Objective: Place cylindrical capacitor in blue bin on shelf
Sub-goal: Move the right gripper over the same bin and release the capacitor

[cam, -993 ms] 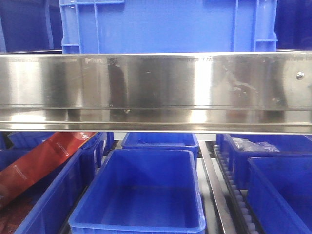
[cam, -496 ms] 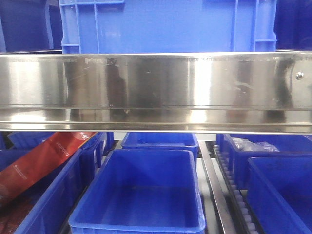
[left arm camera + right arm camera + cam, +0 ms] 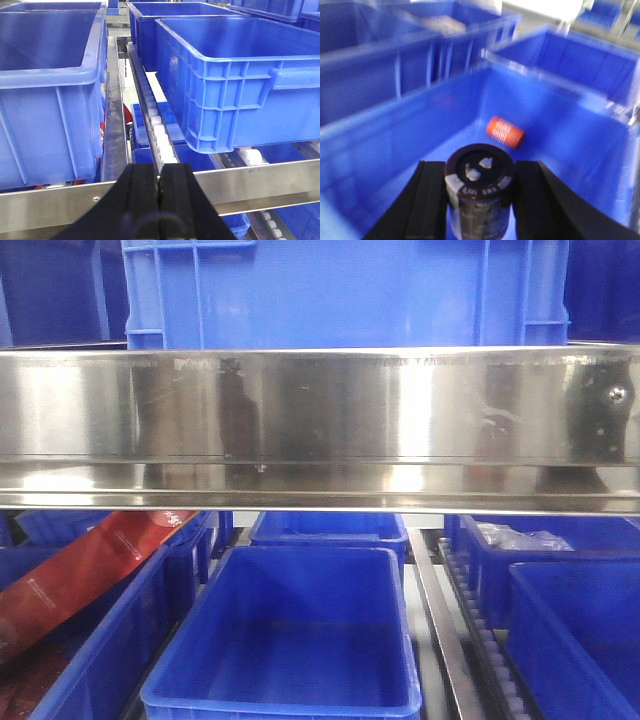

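My right gripper (image 3: 480, 171) is shut on the cylindrical capacitor (image 3: 479, 187), a dark cylinder with a pale stripe and two silvery terminals on top. It is held upright over the inside of a blue bin (image 3: 570, 145); this view is blurred. My left gripper (image 3: 160, 171) is shut and empty, just in front of the shelf's steel front rail (image 3: 265, 180). In the front view the shelf rail (image 3: 320, 420) spans the frame. Neither gripper shows there, only a dark reflection at the rail's right end.
An orange cylinder (image 3: 505, 132) lies on the floor of the bin under my right gripper. Blue bins (image 3: 240, 75) sit on roller tracks (image 3: 155, 120) on each tier. A red packet (image 3: 80, 575) lies in the lower left bin. A large blue crate (image 3: 340, 290) stands on the upper tier.
In the front view a dark reflection has grown at the right end of the steel rail, round the screw. The bins have not moved.
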### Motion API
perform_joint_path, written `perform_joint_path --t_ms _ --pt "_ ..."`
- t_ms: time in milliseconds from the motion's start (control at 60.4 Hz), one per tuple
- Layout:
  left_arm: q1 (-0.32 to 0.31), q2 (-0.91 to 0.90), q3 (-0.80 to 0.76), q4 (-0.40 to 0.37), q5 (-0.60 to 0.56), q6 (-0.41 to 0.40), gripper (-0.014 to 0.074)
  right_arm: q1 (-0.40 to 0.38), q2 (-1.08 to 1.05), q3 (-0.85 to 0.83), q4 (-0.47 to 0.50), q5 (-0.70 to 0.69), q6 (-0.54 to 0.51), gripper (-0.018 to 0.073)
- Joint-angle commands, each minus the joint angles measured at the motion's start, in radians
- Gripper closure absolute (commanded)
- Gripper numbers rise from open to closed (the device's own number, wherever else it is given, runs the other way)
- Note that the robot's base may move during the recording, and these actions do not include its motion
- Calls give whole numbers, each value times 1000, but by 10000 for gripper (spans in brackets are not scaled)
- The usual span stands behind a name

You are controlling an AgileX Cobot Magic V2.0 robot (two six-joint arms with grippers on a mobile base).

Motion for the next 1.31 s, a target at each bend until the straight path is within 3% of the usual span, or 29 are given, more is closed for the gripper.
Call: perform_joint_path --t_ms 0,215,281,347,463,513,563,794,894,1092,1208,1291 --pt "4 -4 3 -9 -18 -8 707 -2 69 -37 0 4 11 721" --pt "4 -4 3 -16 -26 -8 707 -2 169 -39 0 4 39 718" --pt "4 -4 3 -15 -29 -8 707 -2 179 -39 0 4 39 661" --pt "4 -4 3 -15 -29 -8 707 -2 183 -39 0 4 39 511" --pt "4 -4 3 -15 -29 -8 707 -2 183 -39 0 4 43 146" --pt "4 -4 3 -15 -29 -8 707 -2 183 -39 0 4 43 32" --pt "4 -4 3 -15 -29 -8 707 -2 183 -41 0 4 43 -15" --pt "4 -4 3 -15 -29 -8 707 -6 137 -41 0 -2 43 18" --pt "4 -4 3 -15 -29 -8 707 -10 93 -41 0 -2 43 160" --pt "4 -4 3 -15 -29 -8 707 -11 -29 -37 -2 45 43 582" --pt "4 -4 3 -15 -29 -8 707 -11 -98 -35 -9 74 43 695" --pt "4 -4 3 -15 -29 -8 707 -11 -144 -14 -23 74 43 711"
